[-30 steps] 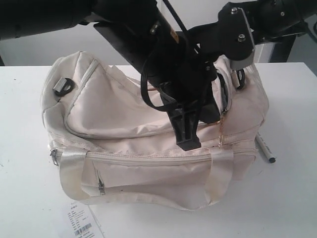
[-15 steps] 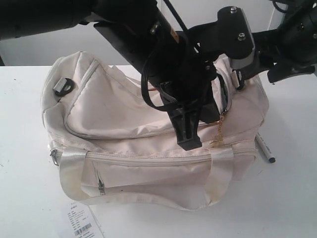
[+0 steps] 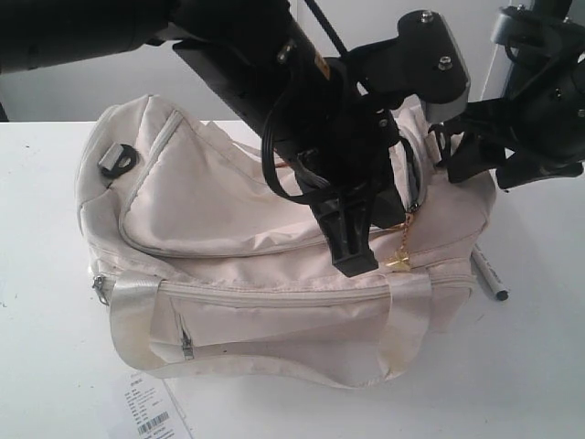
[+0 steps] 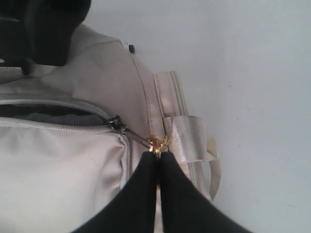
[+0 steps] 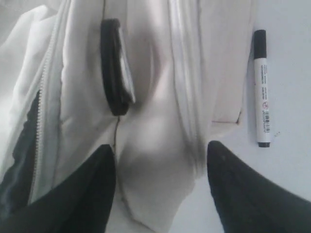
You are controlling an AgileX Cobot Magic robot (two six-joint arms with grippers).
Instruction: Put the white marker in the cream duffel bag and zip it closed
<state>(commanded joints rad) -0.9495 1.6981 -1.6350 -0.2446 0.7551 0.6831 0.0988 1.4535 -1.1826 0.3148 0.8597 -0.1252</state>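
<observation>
The cream duffel bag [image 3: 238,229] lies on the white table [image 3: 46,366], its top zip partly open [image 4: 53,112]. My left gripper [image 3: 358,261] reaches over the bag and is shut on the gold zip pull [image 4: 158,144], which hangs near the front right handle [image 3: 399,260]. The white marker [image 3: 489,273] lies on the table just right of the bag; its black cap and printed barrel show clearly in the right wrist view [image 5: 263,87]. My right gripper [image 5: 160,167] hovers open over the bag's right end, beside the marker, holding nothing.
A grey buckle [image 5: 115,65] sits on the bag's end, another on the far left [image 3: 117,160]. A barcoded paper tag [image 3: 151,412] lies at the table's front. Webbing handles [image 3: 132,315] drape down the bag's front. Both black arms crowd the space above the bag.
My right arm has swung in from the upper right and lowered over the bag's right end. The left gripper has stayed still at the gold zip pull.
</observation>
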